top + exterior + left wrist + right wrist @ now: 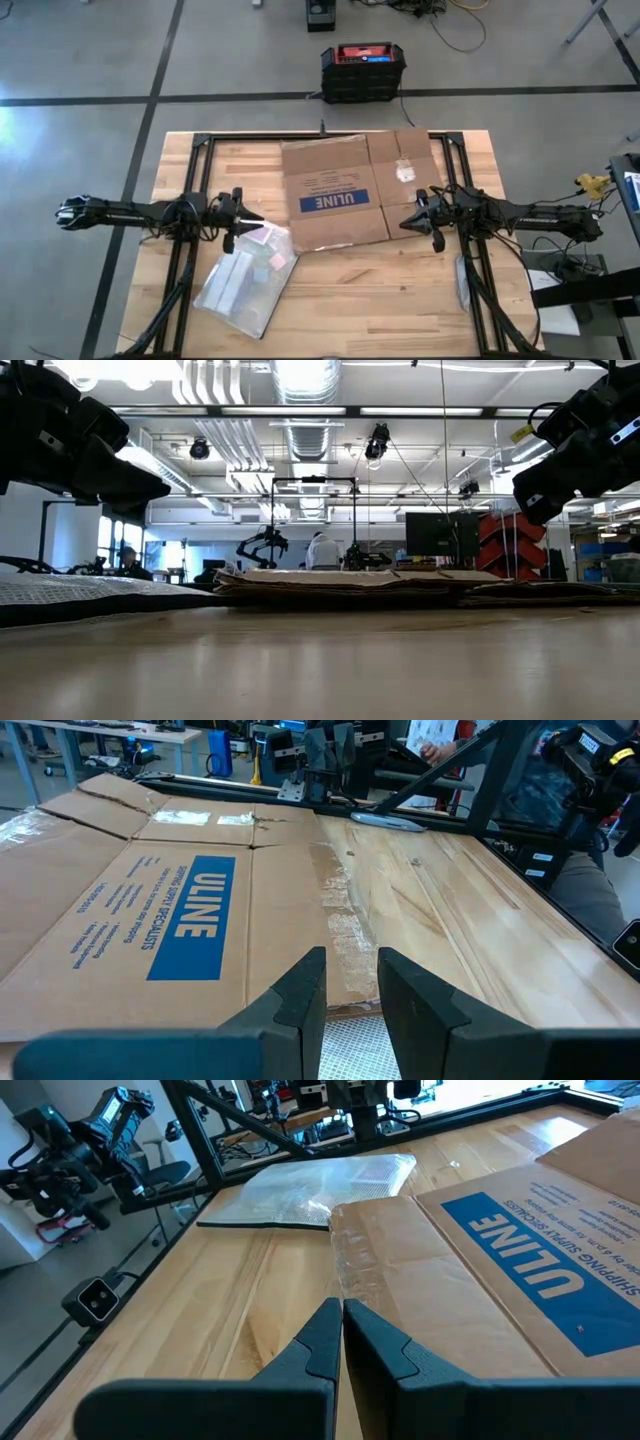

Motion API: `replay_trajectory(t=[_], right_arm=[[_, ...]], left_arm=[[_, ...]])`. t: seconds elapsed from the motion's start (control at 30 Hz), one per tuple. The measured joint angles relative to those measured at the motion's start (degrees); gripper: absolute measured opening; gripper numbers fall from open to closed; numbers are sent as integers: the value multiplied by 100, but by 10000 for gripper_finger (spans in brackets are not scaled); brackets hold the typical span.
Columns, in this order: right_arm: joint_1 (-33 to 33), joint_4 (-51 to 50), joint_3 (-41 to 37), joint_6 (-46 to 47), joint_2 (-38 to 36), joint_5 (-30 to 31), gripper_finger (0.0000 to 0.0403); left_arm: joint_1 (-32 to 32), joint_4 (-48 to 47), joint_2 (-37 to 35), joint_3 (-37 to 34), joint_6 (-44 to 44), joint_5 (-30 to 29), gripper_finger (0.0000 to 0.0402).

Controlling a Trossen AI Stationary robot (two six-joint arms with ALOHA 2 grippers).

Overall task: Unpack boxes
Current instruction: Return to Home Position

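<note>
box: flattened brown cardboard box [345, 190] lies on wooden table [380, 295], between both arms
left end effector [352, 972]: nearly closed, empty
right end effector [341, 1310]: clenched, empty

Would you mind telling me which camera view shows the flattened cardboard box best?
The high view: the whole cardboard box lies flat with its blue label visible. The low view shows only its thin edge; both wrist views show just part of it, label included.
</note>
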Motion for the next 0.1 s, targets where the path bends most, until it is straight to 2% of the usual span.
replay_trajectory(t=[0.1], right_arm=[[-2,0,0,-4,0,0,0]], left_arm=[[2,0,0,0,1,-1,78]])
